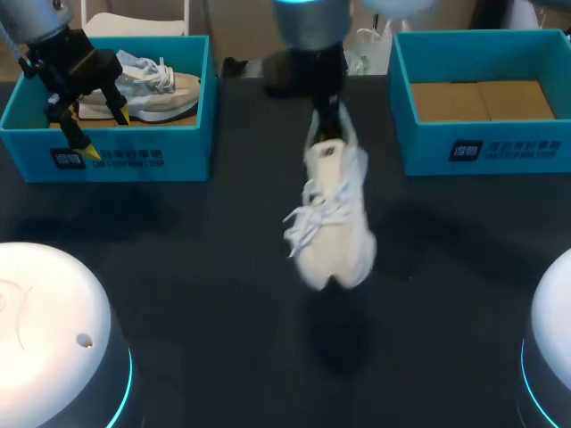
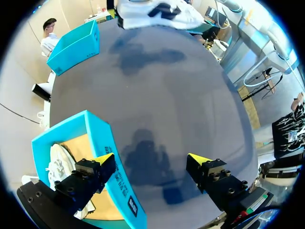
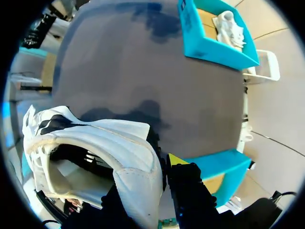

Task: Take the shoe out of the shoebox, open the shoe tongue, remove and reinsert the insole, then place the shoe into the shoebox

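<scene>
White shoe [image 1: 332,214] in mid-air: hanging by its heel over the middle of the dark desk [image 1: 178,267], it is clamped at the padded collar by the right arm's fingers [image 3: 178,161], loose laces dangling from the soft fabric upper. At far left, the left arm's fingers [image 2: 209,174] stand spread astride the near wall of a turquoise cardboard box [image 1: 134,147] holding a second shoe [image 1: 152,89]. A matching box [image 1: 482,147] sits far right.
</scene>
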Controlling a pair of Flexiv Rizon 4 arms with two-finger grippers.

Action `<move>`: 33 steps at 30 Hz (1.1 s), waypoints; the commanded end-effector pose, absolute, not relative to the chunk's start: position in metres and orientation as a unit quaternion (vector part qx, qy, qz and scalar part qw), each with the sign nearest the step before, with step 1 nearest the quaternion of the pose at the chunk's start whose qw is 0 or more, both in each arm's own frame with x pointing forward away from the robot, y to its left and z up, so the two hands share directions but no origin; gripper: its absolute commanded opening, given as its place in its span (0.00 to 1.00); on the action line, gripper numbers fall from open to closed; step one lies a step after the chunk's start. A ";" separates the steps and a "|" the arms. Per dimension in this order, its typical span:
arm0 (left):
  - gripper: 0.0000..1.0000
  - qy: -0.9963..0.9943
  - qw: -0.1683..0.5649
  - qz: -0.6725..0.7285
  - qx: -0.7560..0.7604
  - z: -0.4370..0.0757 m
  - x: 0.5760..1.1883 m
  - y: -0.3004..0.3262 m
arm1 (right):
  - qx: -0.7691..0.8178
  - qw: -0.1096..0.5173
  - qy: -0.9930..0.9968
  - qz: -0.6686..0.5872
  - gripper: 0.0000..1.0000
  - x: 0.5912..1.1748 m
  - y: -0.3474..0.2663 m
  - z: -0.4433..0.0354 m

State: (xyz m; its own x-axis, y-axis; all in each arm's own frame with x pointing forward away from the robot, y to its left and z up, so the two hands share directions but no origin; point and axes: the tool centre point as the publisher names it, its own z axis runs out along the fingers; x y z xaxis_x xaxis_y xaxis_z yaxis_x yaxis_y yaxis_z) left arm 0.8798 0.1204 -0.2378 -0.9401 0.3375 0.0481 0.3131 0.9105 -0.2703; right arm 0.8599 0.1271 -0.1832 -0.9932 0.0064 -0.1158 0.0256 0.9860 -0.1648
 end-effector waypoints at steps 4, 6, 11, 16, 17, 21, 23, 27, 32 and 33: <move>1.00 -0.976 0.047 0.129 -0.167 -0.238 0.879 0.121 | -0.039 0.066 0.995 -0.060 0.00 0.902 0.056 -0.150; 1.00 -0.976 0.047 0.129 -0.167 -0.238 0.879 0.121 | -0.039 0.066 0.995 -0.060 0.00 0.902 0.056 -0.150; 1.00 -0.976 0.047 0.129 -0.167 -0.238 0.879 0.121 | -0.039 0.066 0.995 -0.060 0.00 0.902 0.056 -0.150; 1.00 -0.976 0.047 0.129 -0.167 -0.238 0.879 0.121 | -0.039 0.066 0.995 -0.060 0.00 0.902 0.056 -0.150; 1.00 -0.976 0.047 0.129 -0.167 -0.238 0.879 0.121 | -0.039 0.066 0.995 -0.060 0.00 0.902 0.056 -0.150; 1.00 -0.976 0.047 0.129 -0.167 -0.238 0.879 0.121 | -0.014 0.072 0.996 -0.059 0.00 0.928 0.024 -0.131; 1.00 -0.976 0.047 0.129 -0.167 -0.238 0.879 0.121 | -0.003 0.078 0.992 -0.095 0.00 0.943 0.007 -0.121; 1.00 -0.976 0.047 0.129 -0.167 -0.238 0.879 0.121 | 0.008 0.084 0.991 -0.103 0.00 0.972 -0.029 -0.102; 1.00 -0.976 0.047 0.129 -0.167 -0.238 0.879 0.121 | 0.013 0.099 0.993 -0.059 0.00 1.015 -0.069 -0.093; 1.00 -0.976 0.047 0.129 -0.167 -0.238 0.879 0.121 | 0.013 0.099 0.993 -0.059 0.00 1.015 -0.069 -0.093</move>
State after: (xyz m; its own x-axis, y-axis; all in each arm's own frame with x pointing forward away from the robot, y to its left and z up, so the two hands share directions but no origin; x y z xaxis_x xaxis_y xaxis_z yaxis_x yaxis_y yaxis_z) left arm 0.8798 0.1203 -0.2379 -0.9400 0.3378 0.0480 0.3133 0.9104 -0.2703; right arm 1.0013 -0.0471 -0.0934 -0.9756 0.0037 -0.2196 0.0468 0.9804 -0.1916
